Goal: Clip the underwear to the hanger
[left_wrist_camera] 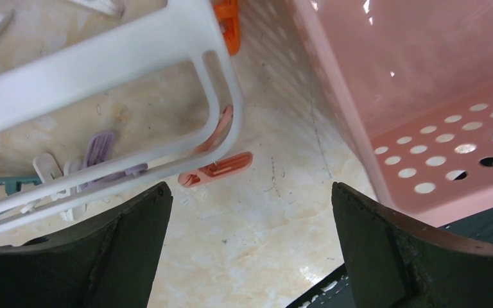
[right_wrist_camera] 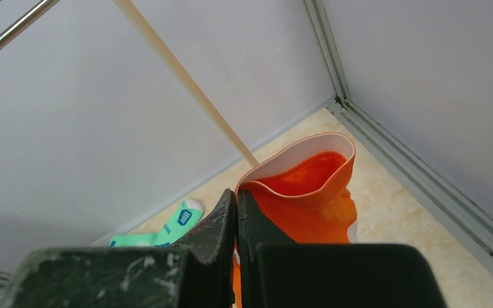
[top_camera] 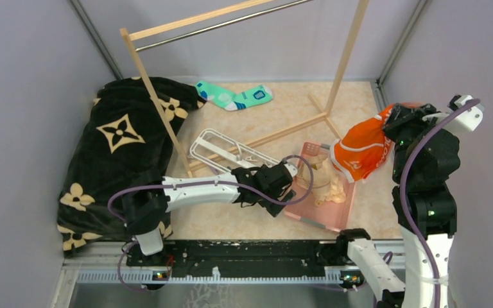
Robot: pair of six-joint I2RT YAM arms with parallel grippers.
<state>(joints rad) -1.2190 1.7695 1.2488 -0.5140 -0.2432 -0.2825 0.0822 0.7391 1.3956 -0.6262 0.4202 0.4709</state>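
At far right, above the tabletop [top_camera: 276,109], underwear [top_camera: 359,151] dangling, pinched in clenched right jaws. Well apart to its left, hanger [left_wrist_camera: 96,64] lying flat, long axis slanting toward released left jaws just beside its near corner.

The underwear [top_camera: 359,151] is showing bright orange with white trim, while the hanger [top_camera: 221,149] is showing plain white, with 1 bright orange clip [left_wrist_camera: 215,172], 1 salmon-orange clip and 1 pale purple clip [left_wrist_camera: 99,147]. The blanket [top_camera: 119,147] is displaying black with cream flower-star motifs. The sock [top_camera: 234,96] is showing mint green with white and dark blue, and the basket [top_camera: 341,208] is showing pink against the beige marbled table [top_camera: 276,106].
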